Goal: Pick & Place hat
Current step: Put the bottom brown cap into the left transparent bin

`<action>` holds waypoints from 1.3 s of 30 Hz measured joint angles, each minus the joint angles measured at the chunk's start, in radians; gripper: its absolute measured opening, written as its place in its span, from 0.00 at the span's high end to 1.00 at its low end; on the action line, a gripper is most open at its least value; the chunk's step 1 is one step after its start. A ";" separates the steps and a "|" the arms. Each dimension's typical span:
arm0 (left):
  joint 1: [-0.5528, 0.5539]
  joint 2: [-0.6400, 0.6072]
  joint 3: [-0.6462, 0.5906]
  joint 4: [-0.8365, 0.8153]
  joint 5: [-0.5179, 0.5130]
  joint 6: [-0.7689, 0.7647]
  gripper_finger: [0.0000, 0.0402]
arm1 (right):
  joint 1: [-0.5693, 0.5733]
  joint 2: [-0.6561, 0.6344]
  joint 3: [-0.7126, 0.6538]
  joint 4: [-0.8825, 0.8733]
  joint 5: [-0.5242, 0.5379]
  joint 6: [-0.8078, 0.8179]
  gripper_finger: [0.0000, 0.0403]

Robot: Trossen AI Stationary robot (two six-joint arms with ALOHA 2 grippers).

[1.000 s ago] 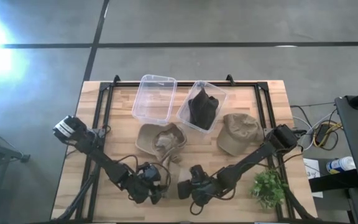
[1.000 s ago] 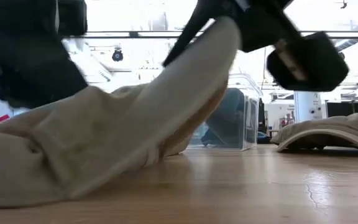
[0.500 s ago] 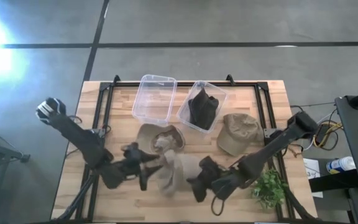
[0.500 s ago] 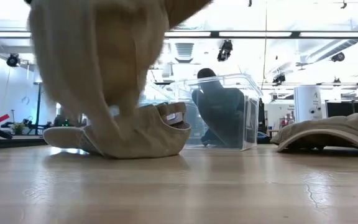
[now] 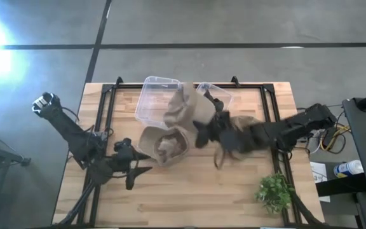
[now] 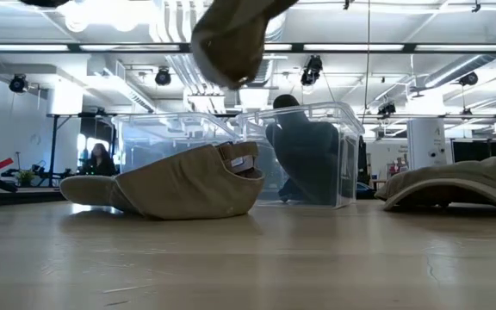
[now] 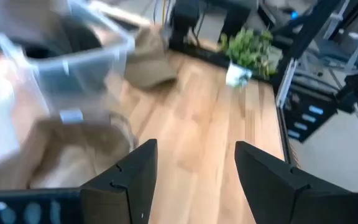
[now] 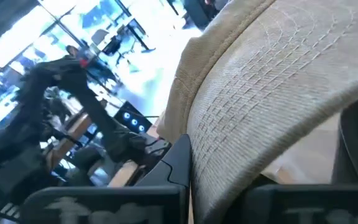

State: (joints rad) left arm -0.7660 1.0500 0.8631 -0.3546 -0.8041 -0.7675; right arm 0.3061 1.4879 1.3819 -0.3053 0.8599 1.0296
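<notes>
1. High view: right gripper [image 5: 199, 130] is clamped on a tan hat [image 5: 182, 105], held in the air over the empty clear bin [image 5: 158, 100].
2. Left gripper [image 5: 140, 172] stands partly open, empty, near the table's [image 5: 189, 197] left side.
3. Another tan hat [image 5: 164, 144] lies beside it.

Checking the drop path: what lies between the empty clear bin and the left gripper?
In the high view, a tan hat lying on the table sits between the empty clear bin and the left gripper.

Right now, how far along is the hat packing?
Done: a dark hat already sits in the right clear bin. In hand: the right gripper, jaws shut, carries a tan hat above the empty left bin. Left: drop it in, then the two tan hats on the table. The left gripper waits open.
</notes>
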 joint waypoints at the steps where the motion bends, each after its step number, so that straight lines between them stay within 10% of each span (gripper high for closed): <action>1: 0.000 0.000 0.000 -0.020 0.018 -0.026 0.48 | -0.044 0.001 0.000 0.013 -0.059 -0.020 0.97; 16: 0.070 -0.052 0.000 0.004 0.238 0.106 0.48 | -0.500 0.183 0.128 0.093 -0.808 -0.131 0.97; 27: 0.334 -0.125 0.000 0.044 0.335 0.169 0.48 | -0.651 0.540 0.634 -0.423 -0.996 -0.282 0.97; 39: 0.450 -0.189 -0.001 0.013 0.315 0.207 0.48 | -0.713 0.872 0.959 -0.496 -1.249 -0.339 0.92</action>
State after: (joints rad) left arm -0.3163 0.8610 0.8623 -0.3416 -0.4892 -0.5601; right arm -0.4072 2.3596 2.3410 -0.8009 -0.3895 0.6908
